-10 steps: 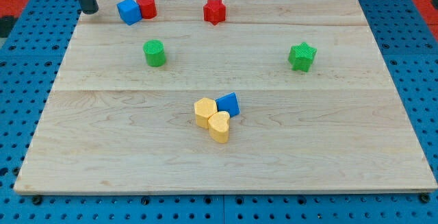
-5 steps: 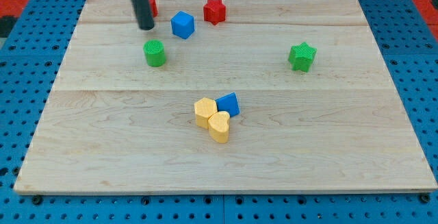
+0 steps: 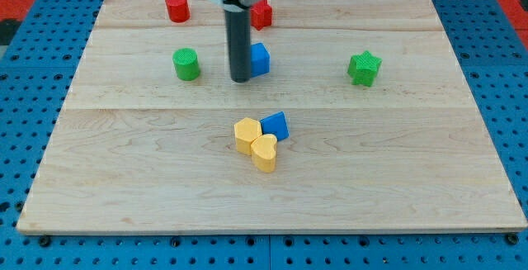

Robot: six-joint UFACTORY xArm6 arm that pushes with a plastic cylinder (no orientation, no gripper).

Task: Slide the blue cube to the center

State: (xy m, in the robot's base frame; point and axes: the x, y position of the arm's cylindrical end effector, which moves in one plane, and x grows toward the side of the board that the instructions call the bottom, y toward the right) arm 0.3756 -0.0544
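Note:
The blue cube (image 3: 260, 59) sits on the wooden board (image 3: 412, 179), a little above the board's middle. My tip (image 3: 240, 78) rests against the cube's left side, and the dark rod hides part of the cube. A second blue block, wedge-shaped (image 3: 275, 125), lies lower down, touching a yellow hexagonal block (image 3: 246, 134) and a yellow heart-shaped block (image 3: 265, 152).
A red cylinder (image 3: 176, 7) stands at the top left. A red star (image 3: 261, 13) is just right of the rod near the top edge. A green cylinder (image 3: 186, 63) is left of my tip. A green star (image 3: 364, 68) is at the right.
My tip has swept from the top left corner rightward and down, pushing the blue cube away from the red cylinder toward the board's middle. The other blocks have not moved.

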